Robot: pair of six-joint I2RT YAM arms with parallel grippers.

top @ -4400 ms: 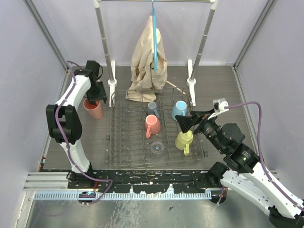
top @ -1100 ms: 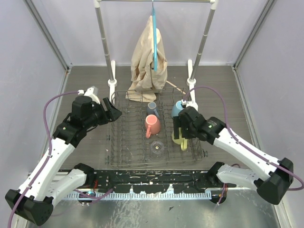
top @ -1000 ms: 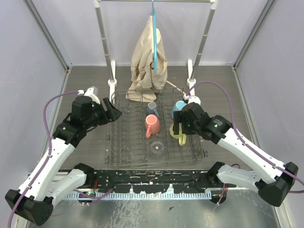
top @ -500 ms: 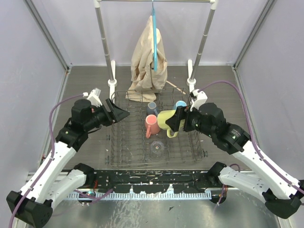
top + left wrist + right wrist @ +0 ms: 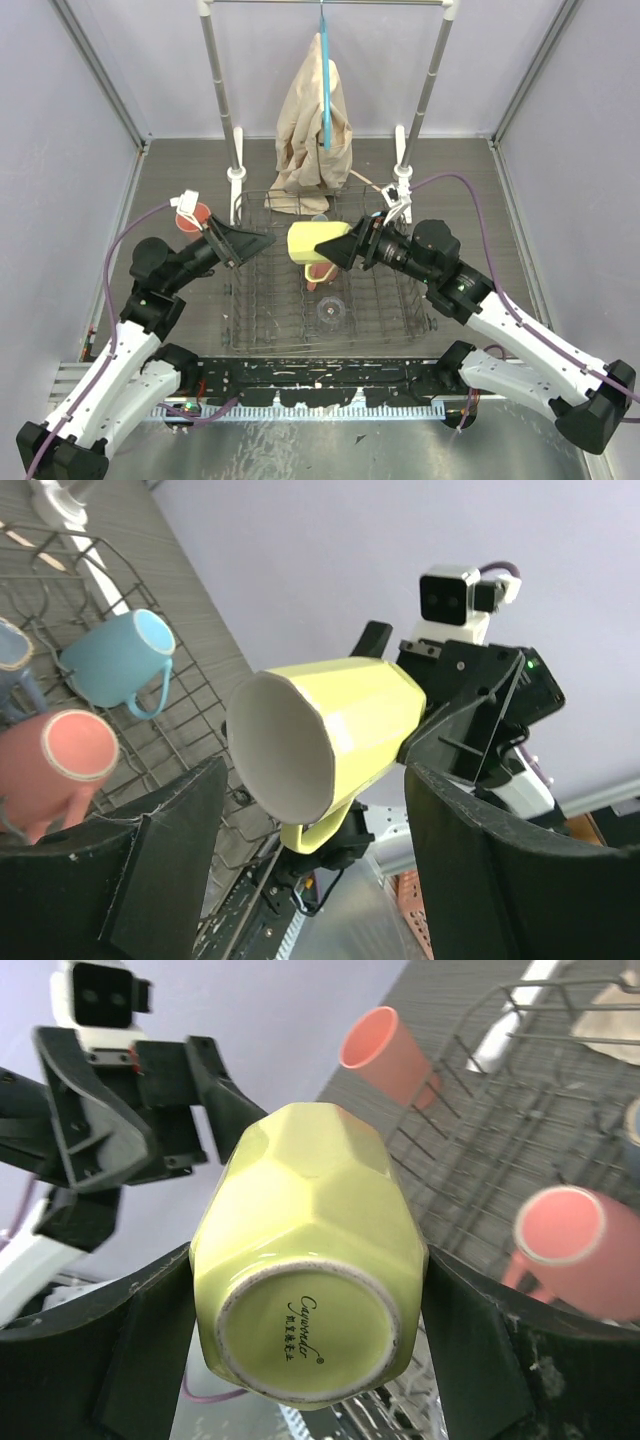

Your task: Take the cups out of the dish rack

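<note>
Right tool (image 5: 332, 250) gripping yellow mug (image 5: 308, 242), above rack (image 5: 270, 300)

The left arm (image 5: 120, 340) and right arm (image 5: 520, 325) rise from the near edge and bend inward, wrists level. The right gripper (image 5: 338, 250) points left, its jaws clamped around the pale yellow mug (image 5: 310, 240). The left gripper (image 5: 262, 242) points right with its jaws spread wide, near the mug's open end.

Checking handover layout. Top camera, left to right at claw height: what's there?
salmon-pink mug on the table → left claw, open → yellow mug, lifted above the dish rack → right arm wrist
</note>
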